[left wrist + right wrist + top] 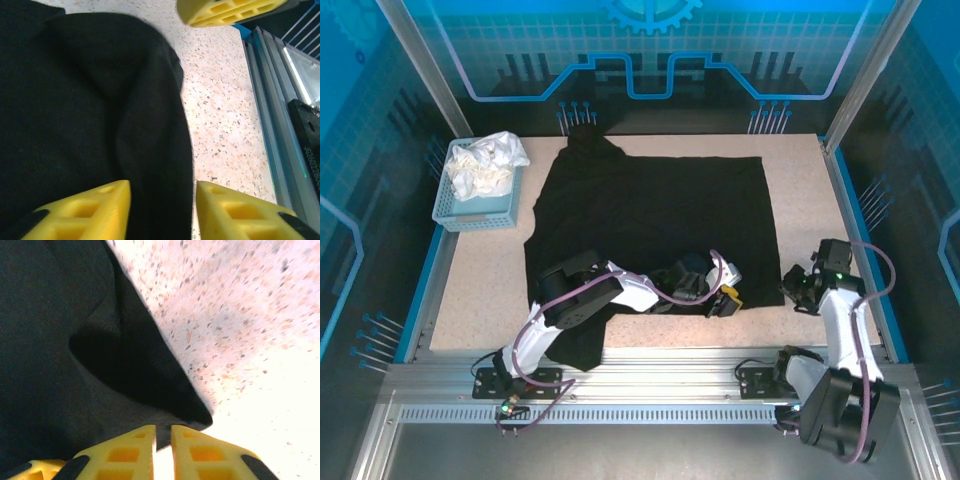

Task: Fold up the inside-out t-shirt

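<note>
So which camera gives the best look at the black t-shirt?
The top external view: the black t-shirt lies spread across the table, nearly all of its outline visible. The left wrist view catches a stretch of its edge on the speckled tabletop; the right wrist view, a blurry corner.

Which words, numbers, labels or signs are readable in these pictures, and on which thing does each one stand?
White characters on the black part by the rail: sideways, blurred, cut off; unreadable.
T-shirt: no print or label visible.
Basket: no text.
Back wall: a gear emblem, no words.
</note>
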Controlling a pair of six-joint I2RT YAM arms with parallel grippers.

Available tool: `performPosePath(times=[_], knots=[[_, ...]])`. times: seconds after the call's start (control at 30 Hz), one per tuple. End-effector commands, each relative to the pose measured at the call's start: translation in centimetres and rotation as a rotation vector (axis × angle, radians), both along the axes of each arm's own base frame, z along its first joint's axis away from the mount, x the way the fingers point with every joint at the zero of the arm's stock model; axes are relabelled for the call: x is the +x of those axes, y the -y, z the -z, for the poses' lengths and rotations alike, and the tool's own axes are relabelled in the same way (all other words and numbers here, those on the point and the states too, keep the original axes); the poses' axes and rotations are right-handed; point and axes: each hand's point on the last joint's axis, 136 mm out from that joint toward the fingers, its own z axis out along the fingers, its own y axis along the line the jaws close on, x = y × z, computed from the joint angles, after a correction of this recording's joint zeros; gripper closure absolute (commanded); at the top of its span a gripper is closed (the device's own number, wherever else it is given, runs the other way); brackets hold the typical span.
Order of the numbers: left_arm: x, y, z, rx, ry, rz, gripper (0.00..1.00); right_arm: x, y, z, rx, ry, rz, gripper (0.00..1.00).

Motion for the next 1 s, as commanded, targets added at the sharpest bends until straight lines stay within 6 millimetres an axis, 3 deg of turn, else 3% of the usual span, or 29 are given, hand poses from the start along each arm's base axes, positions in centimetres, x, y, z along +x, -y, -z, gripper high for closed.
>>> performPosePath(times=[0.0, 0.07, 0.17, 0.3, 0.47, 0.6, 0.73, 0.8, 0.97], knots=[[-0.8, 0.1, -2.1, -0.056, 0.036, 0.036, 0.50, 0.0, 0.8, -1.0, -0.029, 0.053, 0.064, 0.74], [-0.7, -0.1, -2.6, -0.069, 0.040, 0.031, 0.44, 0.4, 0.3, -1.4, -0.027, 0.077, 0.041, 0.67], [0.5, -1.0, -3.4, -0.090, 0.005, -0.017, 0.41, 2.6, -1.6, -2.0, -0.029, 0.138, -0.078, 0.58], [4.5, -4.0, -4.7, -0.143, -0.087, -0.176, 0.40, 7.0, -5.0, -3.0, -0.112, 0.163, -0.313, 0.50], [10.5, -10.6, -4.6, -0.070, -0.228, -0.488, 0.40, 12.9, -6.8, -2.0, -0.044, 0.201, -0.353, 0.49], [14.2, -17.6, -4.2, 0.033, -0.301, -0.732, 0.41, 17.8, -7.2, -0.9, -0.038, 0.174, -0.365, 0.50], [17.7, -25.4, -3.1, 0.124, -0.426, -0.959, 0.41, 20.8, -7.1, 0.9, -0.036, 0.113, -0.353, 0.51], [19.1, -28.4, -2.3, 0.171, -0.485, -1.020, 0.40, 22.0, -6.9, 2.0, -0.033, 0.077, -0.343, 0.51], [21.8, -33.5, -1.1, 0.175, -0.610, -1.117, 0.40, 23.9, -6.8, 4.5, -0.015, -0.011, -0.337, 0.51]])
